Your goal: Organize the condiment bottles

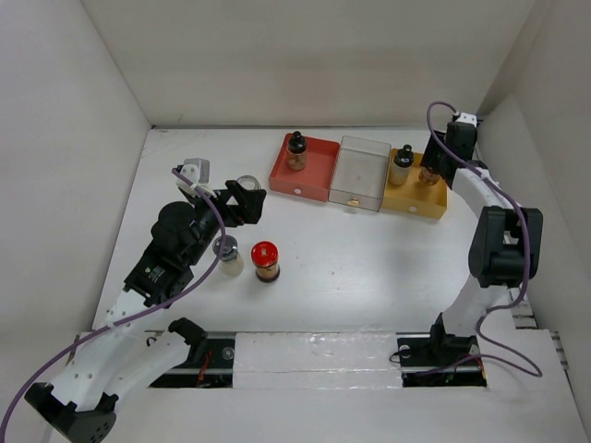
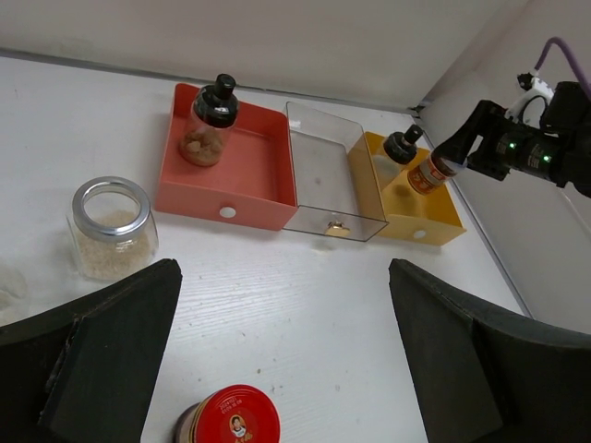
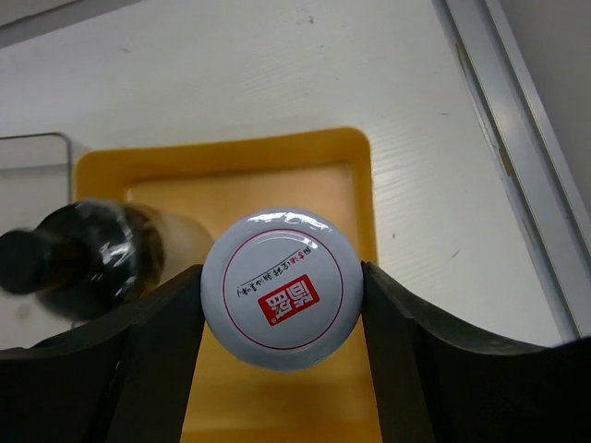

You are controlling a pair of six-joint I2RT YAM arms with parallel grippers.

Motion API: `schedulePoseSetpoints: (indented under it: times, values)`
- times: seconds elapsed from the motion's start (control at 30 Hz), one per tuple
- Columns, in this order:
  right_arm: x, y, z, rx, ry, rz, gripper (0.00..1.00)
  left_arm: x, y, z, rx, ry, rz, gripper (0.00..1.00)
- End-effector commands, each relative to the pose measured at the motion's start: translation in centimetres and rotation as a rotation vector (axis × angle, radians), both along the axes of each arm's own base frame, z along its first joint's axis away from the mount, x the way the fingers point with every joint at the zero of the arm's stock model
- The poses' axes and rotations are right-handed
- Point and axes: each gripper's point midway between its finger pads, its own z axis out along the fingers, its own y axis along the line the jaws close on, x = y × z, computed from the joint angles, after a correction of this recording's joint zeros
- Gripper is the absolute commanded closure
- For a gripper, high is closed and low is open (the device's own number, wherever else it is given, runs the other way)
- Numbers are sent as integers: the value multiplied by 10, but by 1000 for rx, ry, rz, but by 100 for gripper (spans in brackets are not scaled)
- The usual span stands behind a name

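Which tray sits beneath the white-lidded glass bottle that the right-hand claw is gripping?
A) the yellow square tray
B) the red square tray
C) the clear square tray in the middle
A: in the right wrist view the right gripper is shut on the white-lidded glass bottle, and the yellow square tray shows beneath it.

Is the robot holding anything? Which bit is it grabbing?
The right gripper pinches the white-lidded bottle by its lid, over the yellow tray. The left gripper holds nothing.

Left arm (image 1: 171, 249) forward, left fingers (image 2: 102, 351) wide, right arm (image 1: 494, 245) outstretched, right fingers (image 3: 157, 360) gripping bottle (image 3: 280, 289)
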Motion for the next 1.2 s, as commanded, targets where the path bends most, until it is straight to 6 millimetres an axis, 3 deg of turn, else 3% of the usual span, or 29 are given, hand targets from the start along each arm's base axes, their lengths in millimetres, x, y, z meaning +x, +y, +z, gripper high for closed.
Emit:
schedulePoseSetpoints:
  times: [0.0,0.13,0.37,0.4,0.47,0.5,0.57,0.6,0.63,0.67,0.7,0.73,0.77,0.83,0.87,0.93,0.97,1.0,1.1,1.17]
  values:
    - [39,-15,60,-27,-183,-13,49,0,1,18,-25,-64,1,8]
    - [51,-25,41,-19,-125,-23,45,0,1,18,-25,-64,1,8]
    - [54,-24,19,-9,-75,-15,22,1,3,18,-24,-64,12,8]
    - [53,-24,24,-10,-86,-15,12,2,2,13,-14,-49,12,7]
    - [48,-19,52,-4,-137,7,5,2,2,13,-14,-49,12,6]
    - [48,-17,52,1,-138,18,5,2,2,13,-14,-49,12,6]
    - [33,-15,82,-5,-191,18,3,2,2,13,-14,-49,12,6]
    - [30,4,96,-1,-223,59,3,3,3,13,-14,-49,21,6]
    - [22,15,97,1,-228,79,3,3,3,13,-14,-49,21,6]
    - [10,31,125,6,-294,120,5,4,5,13,-13,-49,35,6]
    - [5,49,138,4,-335,179,6,3,8,16,-19,-58,44,6]
    - [-3,93,143,35,-354,301,9,5,13,14,-12,-51,71,6]
    - [-18,118,144,45,-367,385,24,6,16,11,-6,-44,88,6]
    - [-38,174,146,61,-389,584,41,7,24,11,-3,-44,131,7]
    - [-56,217,137,76,-379,704,53,7,25,12,-13,-40,144,7]
    - [-84,259,135,70,-381,852,53,7,32,15,-27,-47,175,7]
    - [-111,298,131,92,-375,987,50,9,37,15,-25,-47,209,7]
    - [-129,315,125,99,-364,1057,31,9,39,12,-29,-35,223,7]
    - [-188,370,109,93,-318,1303,0,8,46,16,-32,-42,254,5]
    - [-218,393,96,58,-286,1430,0,6,49,19,-47,-46,263,1]
